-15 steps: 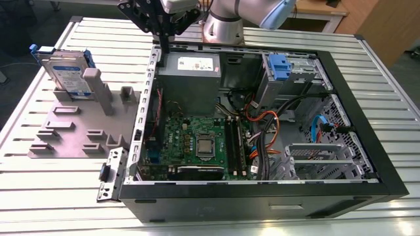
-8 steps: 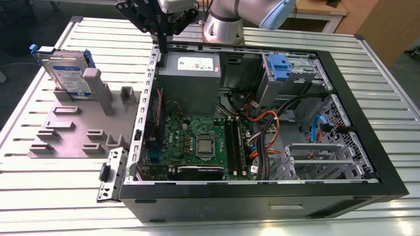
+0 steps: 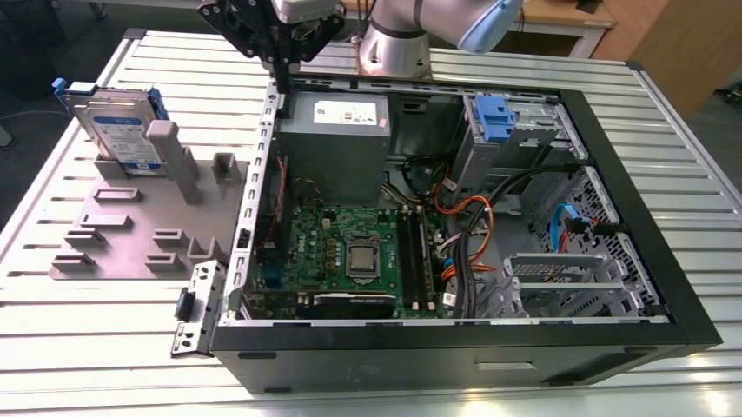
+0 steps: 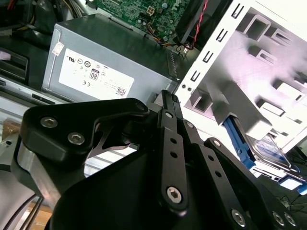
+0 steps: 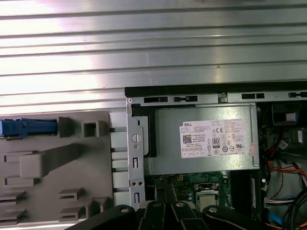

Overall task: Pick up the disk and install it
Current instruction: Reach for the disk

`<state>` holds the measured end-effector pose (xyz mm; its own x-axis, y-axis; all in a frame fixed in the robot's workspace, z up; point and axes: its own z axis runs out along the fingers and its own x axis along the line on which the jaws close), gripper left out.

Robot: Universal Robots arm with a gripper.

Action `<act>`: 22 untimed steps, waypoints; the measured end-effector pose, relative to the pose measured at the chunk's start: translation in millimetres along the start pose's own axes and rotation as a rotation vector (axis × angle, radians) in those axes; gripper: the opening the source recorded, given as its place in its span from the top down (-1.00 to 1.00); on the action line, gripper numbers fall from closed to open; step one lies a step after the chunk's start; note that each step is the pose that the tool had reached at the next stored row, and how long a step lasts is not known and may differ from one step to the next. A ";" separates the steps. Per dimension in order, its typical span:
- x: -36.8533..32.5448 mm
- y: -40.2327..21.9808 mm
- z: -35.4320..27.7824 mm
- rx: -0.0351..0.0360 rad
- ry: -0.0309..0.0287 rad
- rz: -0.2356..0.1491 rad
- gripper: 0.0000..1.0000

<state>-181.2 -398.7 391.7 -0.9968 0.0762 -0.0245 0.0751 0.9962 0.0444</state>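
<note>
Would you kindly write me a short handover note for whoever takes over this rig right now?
State of the gripper: shut, holding nothing, above the edge of the open computer case, beside the power supply.
Where the disk is: standing on edge in the grey holder, at the exterior view's left of the case, apart from the gripper.
Done: nothing yet; the disk is not picked up.
Left: picking up the disk and installing it in the case.
</note>
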 end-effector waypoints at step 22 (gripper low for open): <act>9.9 -0.8 0.3 0.0001 0.0001 0.000 0.79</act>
<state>-191.1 -398.7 391.1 -0.9968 0.0762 -0.0244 0.0751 0.9962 0.0443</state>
